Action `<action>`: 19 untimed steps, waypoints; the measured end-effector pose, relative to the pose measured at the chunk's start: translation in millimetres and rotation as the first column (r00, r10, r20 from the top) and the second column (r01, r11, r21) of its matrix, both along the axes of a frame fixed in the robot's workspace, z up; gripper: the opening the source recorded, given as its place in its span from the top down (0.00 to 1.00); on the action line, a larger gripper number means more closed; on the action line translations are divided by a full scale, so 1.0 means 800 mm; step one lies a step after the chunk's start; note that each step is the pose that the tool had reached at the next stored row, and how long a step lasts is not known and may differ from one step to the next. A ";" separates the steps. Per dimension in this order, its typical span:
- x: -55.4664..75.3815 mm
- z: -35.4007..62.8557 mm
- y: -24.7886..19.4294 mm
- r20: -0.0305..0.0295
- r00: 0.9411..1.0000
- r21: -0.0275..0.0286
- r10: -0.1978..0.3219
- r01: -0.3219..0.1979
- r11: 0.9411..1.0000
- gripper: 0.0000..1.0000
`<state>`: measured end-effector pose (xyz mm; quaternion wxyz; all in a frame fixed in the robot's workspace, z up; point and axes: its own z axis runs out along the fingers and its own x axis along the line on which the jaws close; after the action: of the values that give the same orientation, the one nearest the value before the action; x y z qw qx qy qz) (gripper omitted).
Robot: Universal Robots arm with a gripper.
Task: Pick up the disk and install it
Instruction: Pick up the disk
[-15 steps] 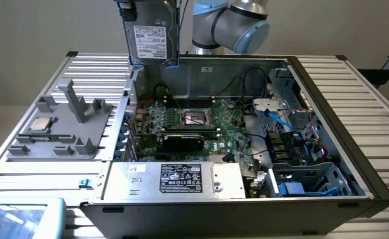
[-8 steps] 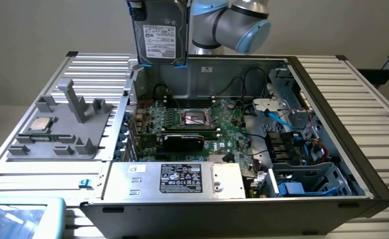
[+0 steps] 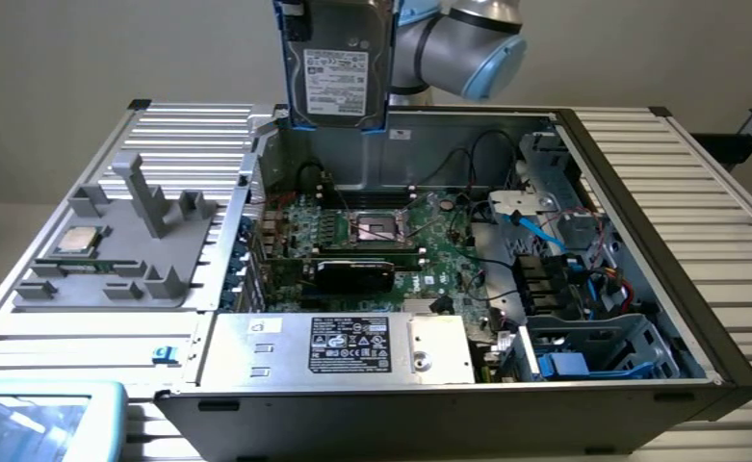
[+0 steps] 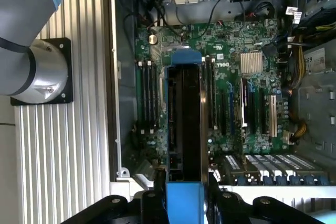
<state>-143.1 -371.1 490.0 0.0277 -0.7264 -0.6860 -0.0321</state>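
the disk (image 3: 337, 72) upright between pinching fingers (image 4: 160, 187), above open computer case (image 3: 414, 423), ribbed metal table (image 3: 710, 192), grey wall (image 3: 93, 48)

White "DELL" lettering stands on the motherboard (image 4: 236, 40), just beside the silver heatsink (image 4: 251, 62); label print on the disk (image 3: 337, 72) is unreadable.

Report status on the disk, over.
Pincer shut on disk. Disk upright, held above open computer case, not installed. Cables strung across case interior.

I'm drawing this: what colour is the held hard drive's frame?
Bright blue plastic frame on the flat grey-metal hard drive; wrist view shows it best.
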 end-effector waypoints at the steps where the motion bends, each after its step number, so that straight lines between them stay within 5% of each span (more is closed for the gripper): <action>1: 0.005 0.001 -0.0026 0.000 1.000 0.000 0.000 0.000 1.000 0.63; 7: 0.031 0.002 -0.0157 0.000 1.000 0.000 0.000 0.000 1.000 0.63; 15: 0.036 0.002 -0.0183 0.000 1.000 -0.001 0.000 0.000 1.000 0.63; 19: 0.046 0.002 -0.0245 0.000 1.000 0.000 0.000 0.000 1.000 0.63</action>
<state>-106.7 -390.6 491.4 0.0276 -0.7263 -0.6861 -0.0318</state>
